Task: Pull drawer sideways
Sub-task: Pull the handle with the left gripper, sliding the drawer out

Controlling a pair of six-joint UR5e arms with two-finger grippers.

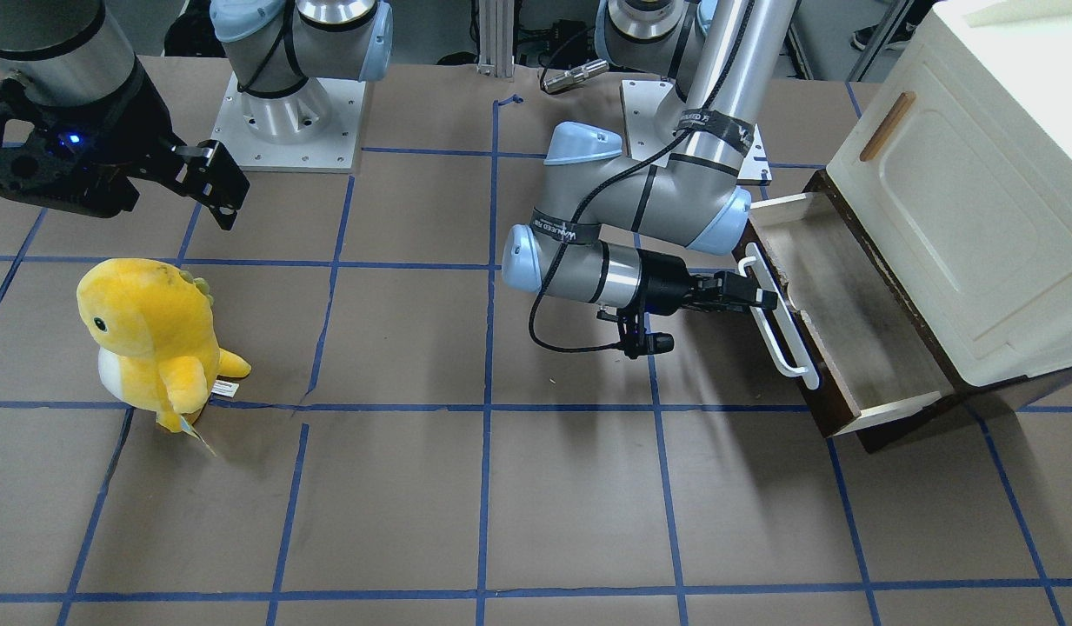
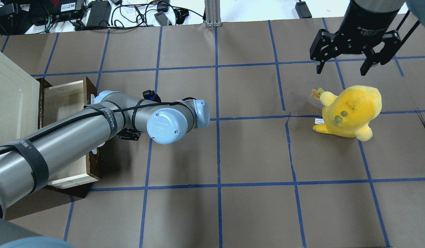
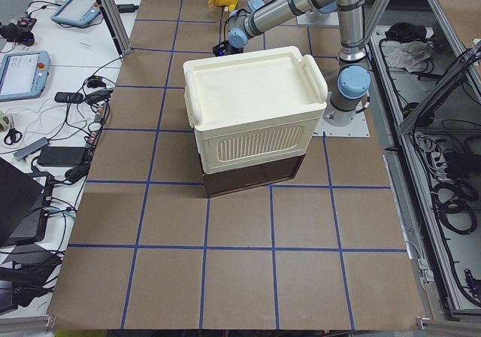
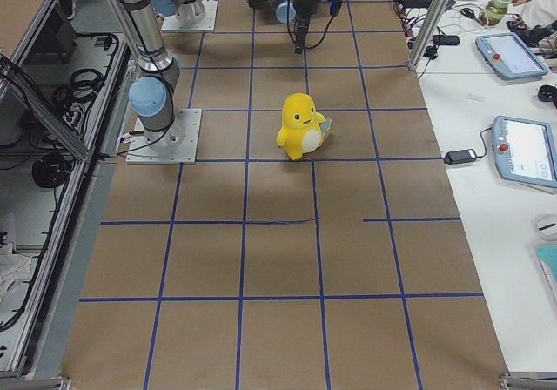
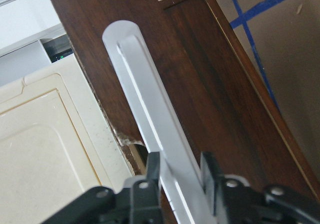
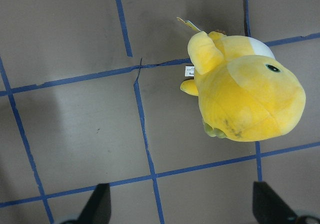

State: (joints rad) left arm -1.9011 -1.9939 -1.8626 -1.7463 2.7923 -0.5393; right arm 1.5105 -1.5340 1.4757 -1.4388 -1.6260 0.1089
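The drawer (image 1: 857, 322) stands pulled out from under the cream cabinet (image 1: 979, 200), its pale wood interior showing. Its dark brown front (image 5: 200, 84) carries a long white bar handle (image 1: 783, 326). My left gripper (image 1: 762, 294) is opening around the handle's bar near its upper end; in the left wrist view both fingers (image 5: 152, 171) flank the bar (image 5: 150, 114). In the overhead view the left arm (image 2: 95, 127) hides the gripper above the drawer (image 2: 64, 103). My right gripper (image 2: 342, 65) is open and empty, hovering above the table beyond the toy.
A yellow plush dinosaur (image 1: 153, 335) stands on the brown gridded table (image 1: 501, 487), below the right gripper; it also shows in the right wrist view (image 6: 245, 91). The cabinet door has a small brown wooden handle (image 1: 886, 127). Cables and devices lie past the table's far edge (image 2: 112, 13).
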